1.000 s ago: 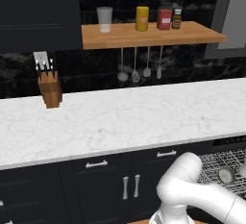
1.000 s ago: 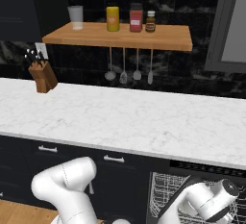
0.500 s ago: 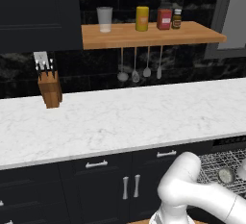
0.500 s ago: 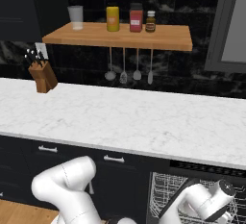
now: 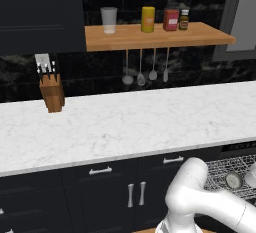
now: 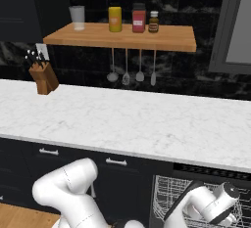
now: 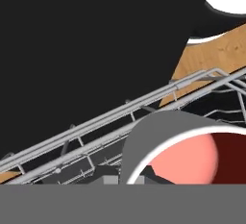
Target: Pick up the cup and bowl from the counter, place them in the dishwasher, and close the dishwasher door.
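A grey bowl [image 7: 168,143] with a pink inside sits low in the dishwasher's wire rack [image 7: 96,124], close against the hand camera. My gripper [image 7: 127,177] is shut on the bowl's rim, one dark fingertip [image 7: 153,175] inside it and the other outside. Beyond the rack a dark flat panel [image 7: 81,40], the lowered dishwasher door, covers the upper left of the hand view. My arm reaches down into the open dishwasher [image 6: 211,171], with the wrist [image 6: 218,205] among the rack wires [image 6: 166,197]. The white marble counter [image 5: 130,122] lies bare above. The cup is in the rack.
A wooden knife block [image 5: 52,92] stands at the counter's back left. The wooden shelf [image 5: 155,36] above carries a glass tumbler [image 5: 108,20], a yellow jar, a red jar and a small bottle. Utensils [image 5: 145,72] hang under it. Dark cabinet doors [image 5: 135,194] flank the dishwasher.
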